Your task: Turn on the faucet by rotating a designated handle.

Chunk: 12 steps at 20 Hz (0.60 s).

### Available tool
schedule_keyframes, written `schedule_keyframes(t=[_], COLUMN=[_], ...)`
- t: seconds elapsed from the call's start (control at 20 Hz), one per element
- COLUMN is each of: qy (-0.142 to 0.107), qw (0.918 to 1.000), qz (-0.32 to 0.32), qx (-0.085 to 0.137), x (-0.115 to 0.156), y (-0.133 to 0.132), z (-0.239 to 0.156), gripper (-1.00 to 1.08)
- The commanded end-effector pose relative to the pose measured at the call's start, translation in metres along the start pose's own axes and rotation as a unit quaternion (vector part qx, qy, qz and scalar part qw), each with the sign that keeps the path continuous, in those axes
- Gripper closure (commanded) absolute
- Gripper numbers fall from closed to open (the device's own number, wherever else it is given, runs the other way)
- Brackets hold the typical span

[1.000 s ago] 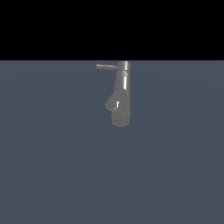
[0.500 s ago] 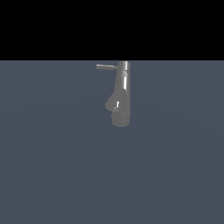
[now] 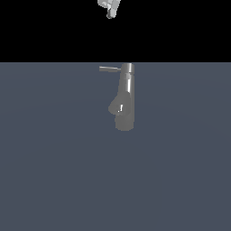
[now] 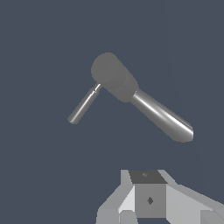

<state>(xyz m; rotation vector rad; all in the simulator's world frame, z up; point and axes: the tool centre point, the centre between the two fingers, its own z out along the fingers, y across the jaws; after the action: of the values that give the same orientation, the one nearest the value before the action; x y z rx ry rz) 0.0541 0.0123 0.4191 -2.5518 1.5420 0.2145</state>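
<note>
Shiny grey faucet (image 3: 125,99), thin straight handle (image 3: 108,69) (end effector (image 3: 109,8) state unclear).

Glossy grey metal on faucet (image 3: 124,97) and handle (image 3: 108,69); matt slate-blue smooth counter (image 3: 54,171); pale matt plastic-looking tool (image 3: 110,8)

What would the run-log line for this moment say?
phase: approach | hand: high above faucet, no contact | handle: untouched, pointing to exterior view's left | hand state: unclear
</note>
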Motion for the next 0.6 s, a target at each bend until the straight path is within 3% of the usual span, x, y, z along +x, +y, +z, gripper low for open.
schedule_keyframes(t=[0.0, 0.25, 0.55], qy=[0.002, 0.011, 0.025], qw=[0.9993, 0.9943, 0.9825], qz=[0.037, 0.106, 0.184], qx=[-0.002, -0.006, -0.011], x=[0.010, 0.028, 0.047], y=[-0.015, -0.044, -0.075], z=[0.014, 0.046, 0.088], gripper=[1.08, 1.08, 1.08])
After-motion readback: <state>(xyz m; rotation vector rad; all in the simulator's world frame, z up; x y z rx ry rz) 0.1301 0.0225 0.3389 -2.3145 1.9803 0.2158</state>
